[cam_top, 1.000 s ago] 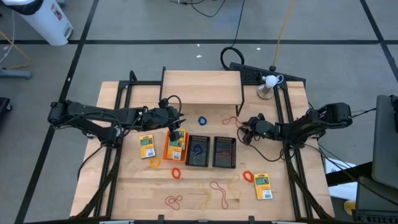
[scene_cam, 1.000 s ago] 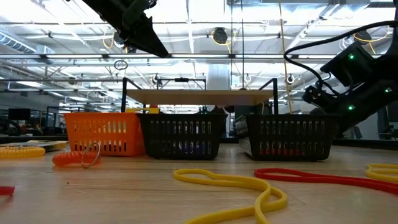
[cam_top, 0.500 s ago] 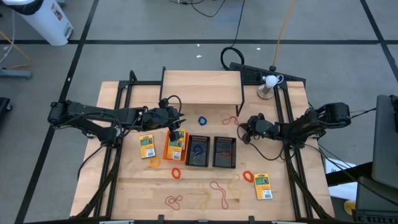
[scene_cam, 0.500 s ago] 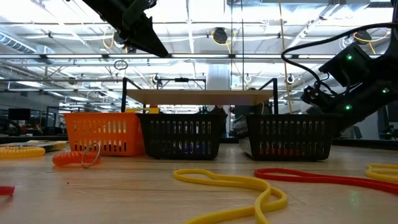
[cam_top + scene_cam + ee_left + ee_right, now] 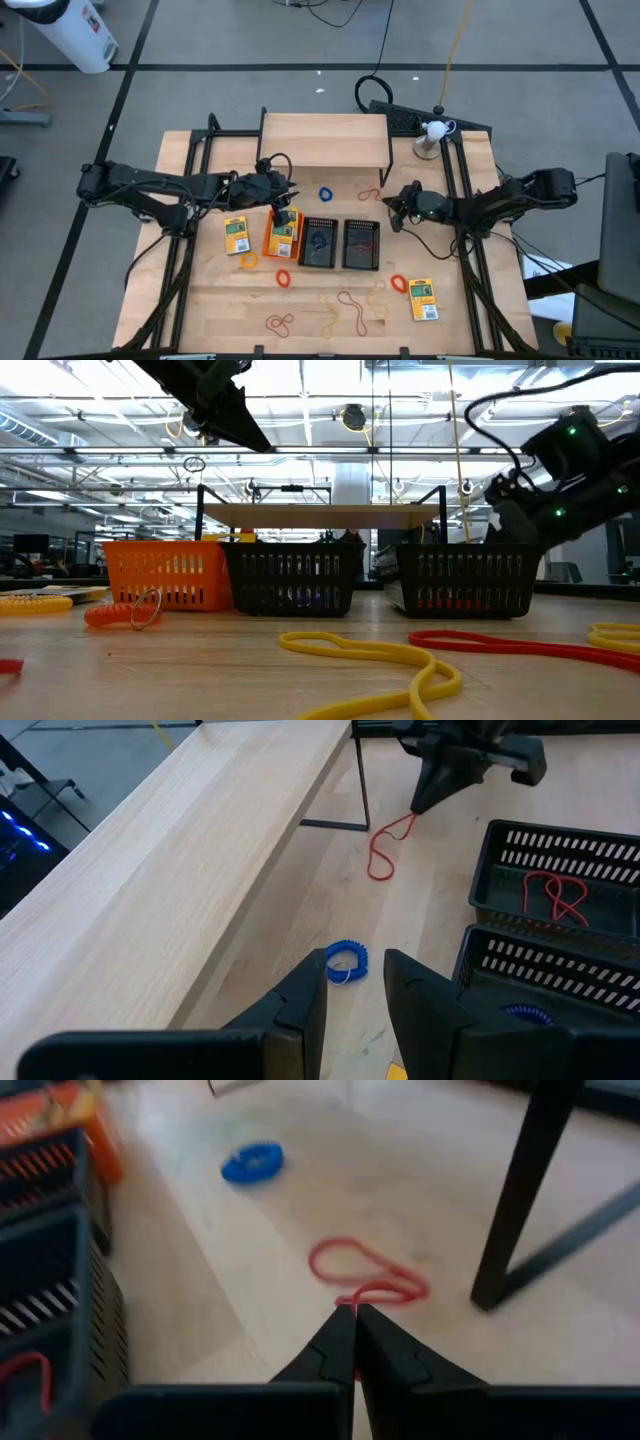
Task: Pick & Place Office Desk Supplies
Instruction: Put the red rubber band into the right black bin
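Note:
My right gripper (image 5: pixel 389 205) (image 5: pixel 353 1318) is low over the table near the wooden shelf's right front leg (image 5: pixel 520 1200). It is shut on a thin red rubber band (image 5: pixel 371 193). My left gripper (image 5: pixel 284 203) (image 5: pixel 355 995) hangs open over the orange mesh bin (image 5: pixel 282 236), which holds a yellow-and-green pack, and has nothing between its fingers. A blue coiled band (image 5: pixel 347 963) lies on the table beyond the left gripper. Two black mesh bins (image 5: pixel 320 243) (image 5: pixel 361 244) stand to the right of the orange one. The right-hand one holds a red band (image 5: pixel 555 895). My right gripper pinches the red band's end nearest to it (image 5: pixel 354 1296) between the free ends of its two fingers. The fingers slant down from the table's right side. The held end (image 5: pixel 408 820) is raised a little. The band's loop (image 5: pixel 340 1262) still lies slack on the table.
The light wooden shelf (image 5: pixel 325 140) stands at the far middle. Loose packs (image 5: pixel 236 234) (image 5: pixel 423 299) lie left and near right. Red, orange, yellow and tan bands (image 5: pixel 283 277) (image 5: pixel 399 284) (image 5: pixel 380 655) are scattered over the near table. A white object on a stand (image 5: pixel 433 131) is at the far right.
My right gripper has shut on the red band's near end. It has then risen a little and tipped, drawing that end up off the table while the loop stays down.

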Motion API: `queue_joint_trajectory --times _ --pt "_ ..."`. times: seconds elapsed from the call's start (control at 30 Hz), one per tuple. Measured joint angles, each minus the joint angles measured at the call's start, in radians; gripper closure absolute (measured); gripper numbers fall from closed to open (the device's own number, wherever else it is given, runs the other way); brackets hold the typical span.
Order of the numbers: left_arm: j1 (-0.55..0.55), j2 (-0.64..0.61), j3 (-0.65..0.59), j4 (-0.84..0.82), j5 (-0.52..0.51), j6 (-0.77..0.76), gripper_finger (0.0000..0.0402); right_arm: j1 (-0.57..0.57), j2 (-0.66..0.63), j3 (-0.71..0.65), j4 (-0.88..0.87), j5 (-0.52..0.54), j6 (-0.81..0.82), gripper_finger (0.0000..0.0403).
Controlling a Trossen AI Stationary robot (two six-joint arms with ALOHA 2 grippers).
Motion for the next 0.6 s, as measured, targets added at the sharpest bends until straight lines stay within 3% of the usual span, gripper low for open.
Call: queue_joint_trajectory --times 0.33,0.6 --pt "0.000 0.000 0.000 0.000 0.000 0.001 0.0300 0.000 -0.232 0.002 0.044 0.003 -0.089 0.0403" --pt "0.000 0.000 0.000 0.005 0.001 0.003 0.0300 0.000 -0.381 0.080 0.050 -0.178 -0.178 0.0403"
